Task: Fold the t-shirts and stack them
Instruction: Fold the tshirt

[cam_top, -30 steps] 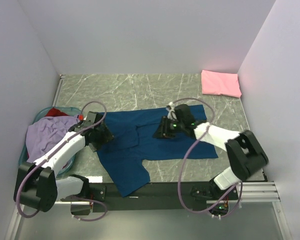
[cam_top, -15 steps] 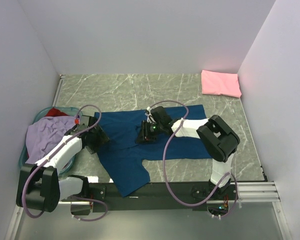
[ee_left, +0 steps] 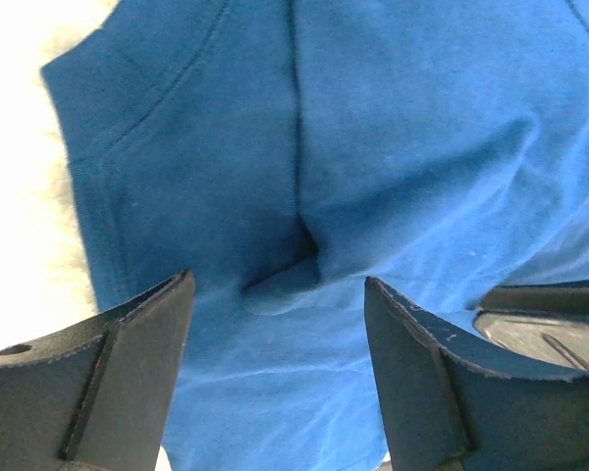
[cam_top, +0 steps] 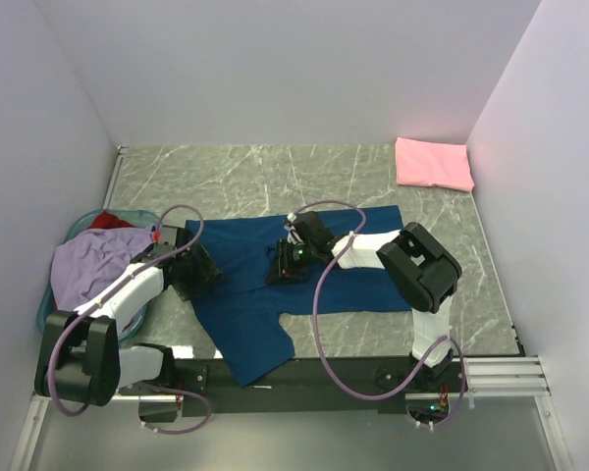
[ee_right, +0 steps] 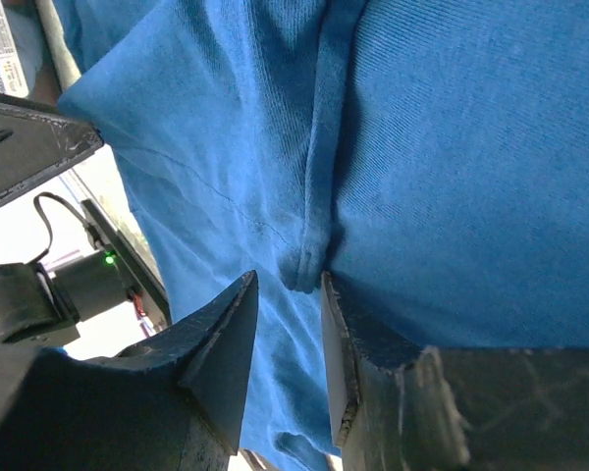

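Note:
The navy blue t-shirt [cam_top: 358, 277] lies spread on the marble table, with one part hanging over the near edge. My left gripper [cam_top: 198, 270] is open just above its left side; in the left wrist view [ee_left: 277, 285] the jaws stand wide apart over a small wrinkle in the cloth [ee_left: 402, 147]. My right gripper [cam_top: 280, 267] is low over the shirt's middle. In the right wrist view [ee_right: 289, 280] its jaws stand a narrow gap apart, with a folded hem [ee_right: 314, 226] at their tips. A folded pink t-shirt [cam_top: 434, 163] lies at the far right.
A teal basket [cam_top: 47, 312] at the left holds a lavender shirt [cam_top: 93, 265] and a red one [cam_top: 108, 220]. Walls close in the table on the left, back and right. The arm bases and a rail run along the near edge.
My right gripper has moved left across the navy shirt, from its right part to its middle. My left gripper has shifted only slightly at the shirt's left side.

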